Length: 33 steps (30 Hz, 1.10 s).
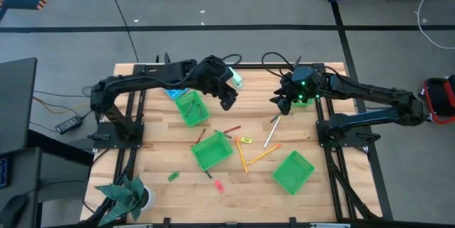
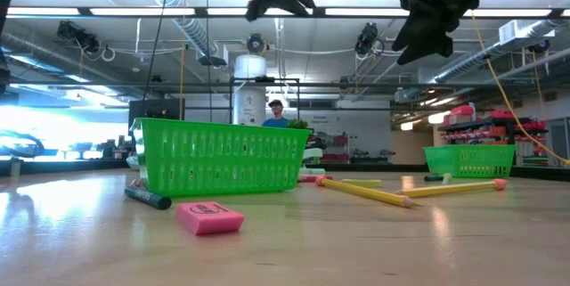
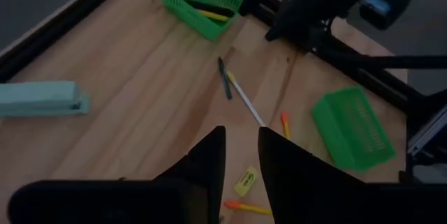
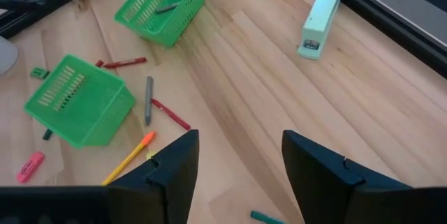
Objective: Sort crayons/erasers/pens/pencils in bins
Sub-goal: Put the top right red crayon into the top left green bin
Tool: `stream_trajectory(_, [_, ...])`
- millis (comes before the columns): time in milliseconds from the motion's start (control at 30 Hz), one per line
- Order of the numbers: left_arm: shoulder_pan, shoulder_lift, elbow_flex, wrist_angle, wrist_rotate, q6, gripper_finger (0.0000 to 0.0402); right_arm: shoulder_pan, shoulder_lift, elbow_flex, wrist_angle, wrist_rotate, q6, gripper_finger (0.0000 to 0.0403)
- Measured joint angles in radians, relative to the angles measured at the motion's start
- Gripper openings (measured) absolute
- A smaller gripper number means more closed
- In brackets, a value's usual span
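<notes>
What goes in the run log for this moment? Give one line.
left gripper: open, empty, raised beside bin | right gripper: open, empty, raised near white pencil | pink eraser: loose on table

Four bright-green slotted plastic bins [image 1: 212, 153] sit on a pale, striped-grain wooden tabletop [image 1: 156, 153]. Long yellow and orange pencils [image 1: 242, 155] lie at the middle bin's 3 o'clock, beside a small yellow eraser [image 1: 245, 140]. A pink-red eraser block [image 2: 208, 216], a green eraser [image 1: 173, 176] and red crayons [image 4: 124, 62] show too. The stapler-like block [image 4: 318, 19] is pale teal.
</notes>
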Motion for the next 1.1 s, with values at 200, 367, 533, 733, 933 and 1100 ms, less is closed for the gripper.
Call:
stream_trajectory(200, [-0.003,0.083,0.0,0.054,0.042,0.06,0.0101,0.0,0.0,0.0,-0.013,0.0,0.0,0.0211])
stream_trajectory(367, [0.004,0.145,0.0,0.055,0.049,0.072,0.0103,0.0,0.0,0.0,-0.024,0.0,0.008,0.0211])
stream_trajectory(533, [0.006,0.218,0.0,0.029,0.112,0.116,0.0105,0.0,0.0,0.0,-0.024,0.0,0.044,0.0211])
stream_trajectory(733, [0.003,0.316,0.0,-0.002,0.136,0.158,0.0106,0.002,0.0,0.0,-0.041,-0.009,0.122,0.0211])
stream_trajectory(933, [-0.002,0.383,0.0,-0.044,0.162,0.184,0.0107,0.002,-0.02,0.0,-0.131,-0.084,0.198,0.0211])
stream_trajectory(1100, [-0.014,0.385,0.0,-0.085,0.155,0.195,0.0107,0.002,-0.066,0.0,-0.149,-0.099,0.201,0.0211])
